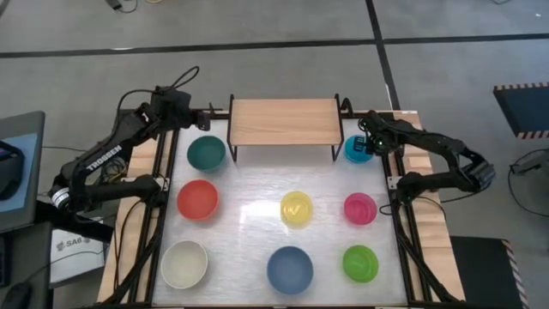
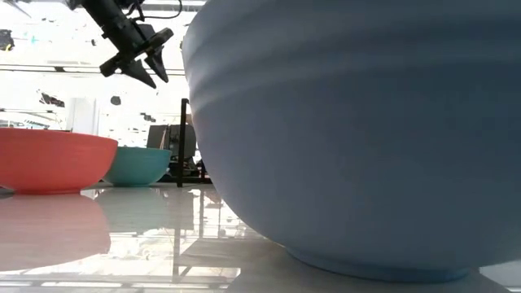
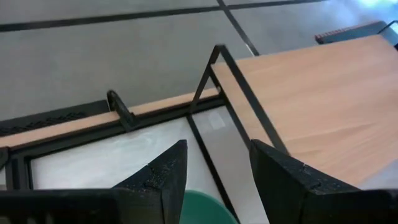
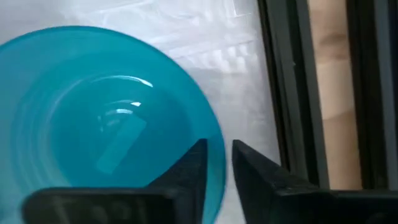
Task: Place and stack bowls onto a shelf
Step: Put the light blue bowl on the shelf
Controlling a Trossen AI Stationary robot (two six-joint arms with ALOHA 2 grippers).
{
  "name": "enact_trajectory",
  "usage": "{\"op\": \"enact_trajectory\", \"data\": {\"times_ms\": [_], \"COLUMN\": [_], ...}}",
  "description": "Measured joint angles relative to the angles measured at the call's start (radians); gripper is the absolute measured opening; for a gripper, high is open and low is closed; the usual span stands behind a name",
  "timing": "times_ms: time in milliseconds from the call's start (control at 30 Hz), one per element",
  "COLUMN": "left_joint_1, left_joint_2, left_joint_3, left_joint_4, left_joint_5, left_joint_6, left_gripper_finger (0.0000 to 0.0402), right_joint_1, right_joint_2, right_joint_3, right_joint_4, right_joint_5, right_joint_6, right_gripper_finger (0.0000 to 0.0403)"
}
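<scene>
Bowls everywhere and none on the shelf (image 1: 285, 119) yet — its wooden top sits bare at the far edge of the worktop (image 1: 249, 219). The cyan bowl (image 1: 355, 149) is just beside the shelf's right legs, and the right end effector (image 1: 367, 142) is on its outer rim; the right wrist view shows the two fingers (image 4: 186, 169) narrowed with the rim (image 4: 214, 155) running between them, though I can't tell if they truly bite it.

The risk, as I read it: a one-sided rim pinch on smooth plastic. If the grip is shallow, the bowl could tilt or slip on the lift. The worktop's black frame rail (image 4: 283, 81) is close on the outer side and the shelf leg on the other, so a swing in either direction could clip metal.

Over on the left, the left end effector (image 1: 194, 121) hangs in the air with its fingers (image 3: 163, 177) spread, empty, above the far side of the teal bowl (image 1: 206, 153) and near the shelf's left legs (image 3: 205, 81). Two arms heading for one narrow board could crowd each other.

Open room looks good toward the centre: the red bowl (image 1: 198, 199), yellow bowl (image 1: 296, 209), magenta bowl (image 1: 359, 209), white bowl (image 1: 184, 263), blue bowl (image 1: 289, 269) and green bowl (image 1: 360, 263) sit well apart, none touching.
</scene>
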Motion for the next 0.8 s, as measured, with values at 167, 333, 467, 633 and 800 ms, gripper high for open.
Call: {"op": "enact_trajectory", "data": {"times_ms": [167, 333, 467, 633, 800], "left_joint_1": [-0.003, -0.034, -0.071, -0.116, -0.152], "left_joint_2": [0.0, 0.0, -0.007, -0.012, -0.012], "left_joint_3": [0.037, 0.082, 0.099, 0.1, 0.1], "left_joint_4": [-0.016, -0.062, -0.098, -0.123, -0.119], "left_joint_5": [0.002, 0.003, -0.015, -0.035, -0.051], "left_joint_6": [0.0, 0.024, 0.049, 0.051, 0.053], "left_gripper_finger": [0.0149, 0.0136, 0.0128, 0.0126, 0.0126], "right_joint_1": [0.001, 0.016, 0.018, 0.033, 0.083], "right_joint_2": [-0.025, -0.15, -0.267, -0.361, -0.347], "right_joint_3": [0.003, 0.026, 0.098, 0.217, 0.335], "right_joint_4": [0.01, -0.026, -0.048, 0.019, 0.095], "right_joint_5": [0.019, 0.095, 0.175, 0.245, 0.244], "right_joint_6": [-0.023, 0.009, 0.031, -0.01, -0.077], "right_gripper_finger": [0.0022, 0.0027, 0.0024, 0.0024, 0.0024]}}
